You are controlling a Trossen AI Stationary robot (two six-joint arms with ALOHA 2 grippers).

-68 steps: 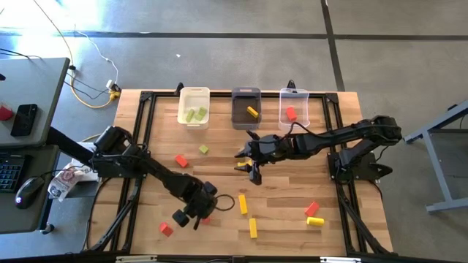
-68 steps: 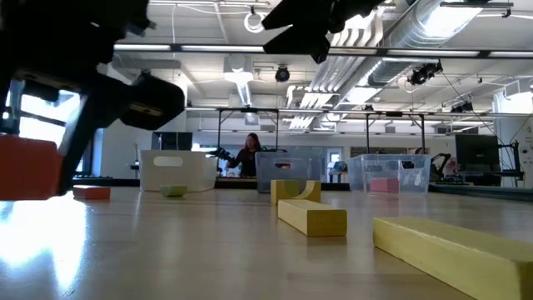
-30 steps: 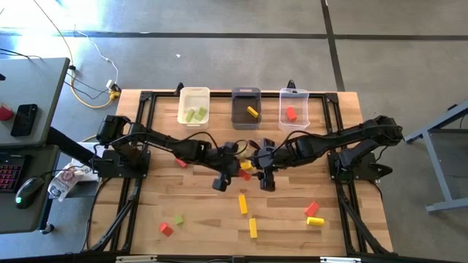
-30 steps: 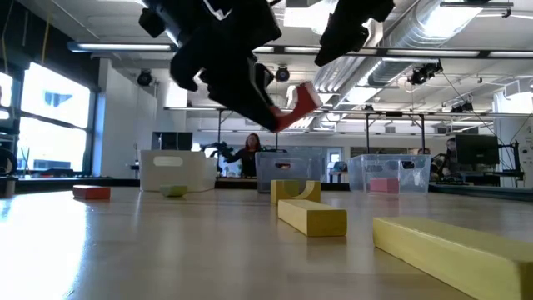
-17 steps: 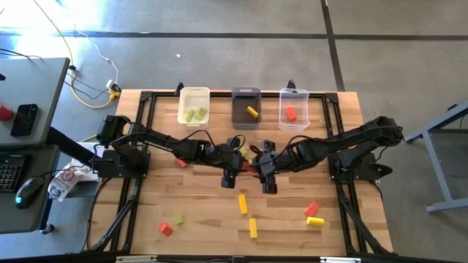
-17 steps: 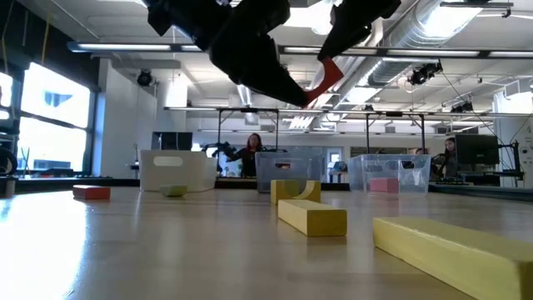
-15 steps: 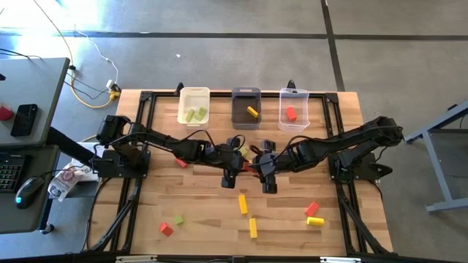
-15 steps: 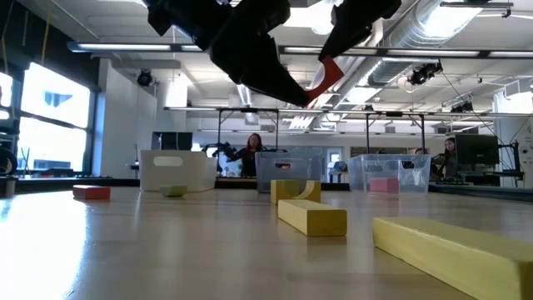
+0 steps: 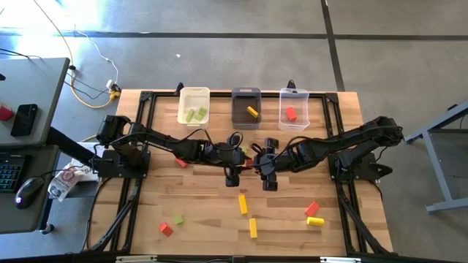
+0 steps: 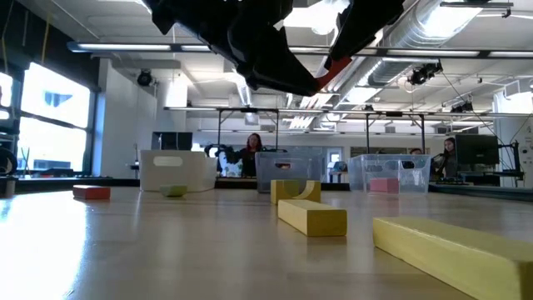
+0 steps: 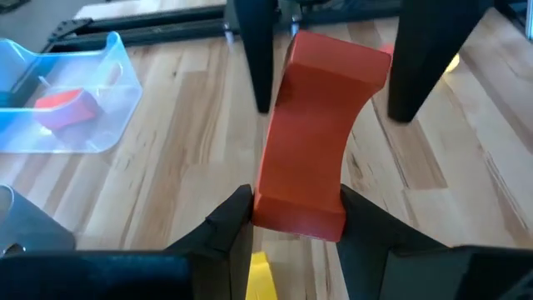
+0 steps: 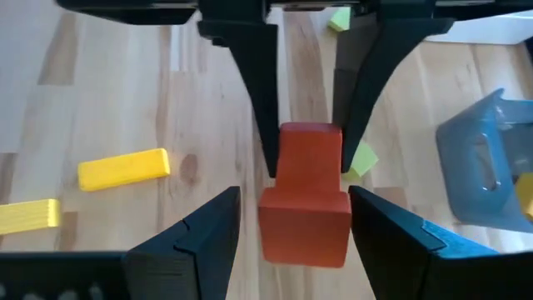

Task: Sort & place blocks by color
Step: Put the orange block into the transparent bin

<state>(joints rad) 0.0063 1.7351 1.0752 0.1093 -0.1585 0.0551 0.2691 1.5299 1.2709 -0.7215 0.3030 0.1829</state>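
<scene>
One red block (image 11: 321, 142) is pinched at one end by the left gripper (image 11: 291, 218), raised above the table (image 9: 292, 212) centre; its free end lies between the spread, untouching right gripper (image 12: 293, 218), presumably for handover toward the clear bin (image 9: 294, 108) at one o'clock.

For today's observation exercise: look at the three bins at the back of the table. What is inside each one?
The white bin holds two light green blocks. The dark grey bin holds one yellow block. The clear bin holds one red block. Nothing in the bins is covered.
</scene>
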